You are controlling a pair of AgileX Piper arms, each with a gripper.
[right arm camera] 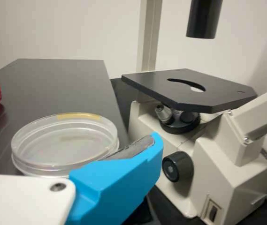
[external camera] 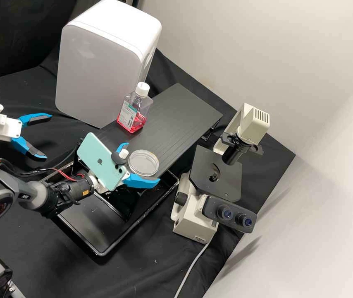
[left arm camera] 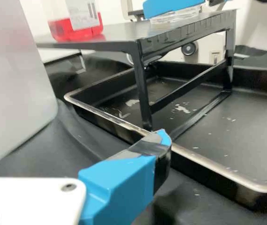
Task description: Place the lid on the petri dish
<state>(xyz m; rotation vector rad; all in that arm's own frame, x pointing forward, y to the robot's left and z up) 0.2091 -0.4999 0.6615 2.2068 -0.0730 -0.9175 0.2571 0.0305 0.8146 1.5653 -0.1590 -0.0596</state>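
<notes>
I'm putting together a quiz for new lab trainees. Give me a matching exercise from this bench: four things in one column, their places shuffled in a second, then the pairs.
Things
1. dish
2. bottle of red liquid
3. microscope
4. black rack

Places
A. stands in the tray
B. on the bench, beside the tray
C. on the rack's top, at the end nearer the white box
D. on the rack's top, at the end nearer the camera

Pairs: 1-D, 2-C, 3-B, 4-A

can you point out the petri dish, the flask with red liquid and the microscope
petri dish [external camera: 143, 162], high view, centre of its clear top
flask [external camera: 132, 111], high view, its labelled body
microscope [external camera: 215, 176], high view, its black stage plate
</notes>
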